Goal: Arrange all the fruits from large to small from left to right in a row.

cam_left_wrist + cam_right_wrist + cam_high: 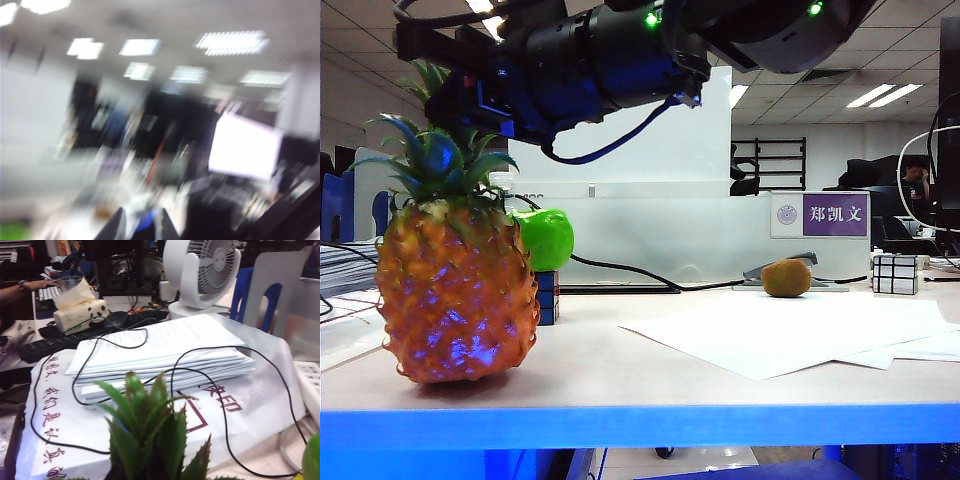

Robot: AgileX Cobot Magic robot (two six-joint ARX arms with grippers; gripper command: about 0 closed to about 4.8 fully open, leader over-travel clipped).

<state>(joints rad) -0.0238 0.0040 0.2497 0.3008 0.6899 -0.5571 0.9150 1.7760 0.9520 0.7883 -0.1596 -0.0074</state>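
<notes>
A pineapple (455, 290) stands at the counter's (640, 385) left, the right end effector (145, 475) pressed together on its crown. Behind it sits a green apple (545, 238), with a kiwi (786, 278) well to the right. The left end effector (141, 231) is partly open.

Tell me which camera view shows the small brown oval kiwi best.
The exterior view: the small brown oval kiwi sits whole and unobstructed on the table, right of the green apple. The left wrist view is motion-blurred with no kiwi recognisable. The right wrist view shows the pineapple's green crown, no kiwi.
</notes>
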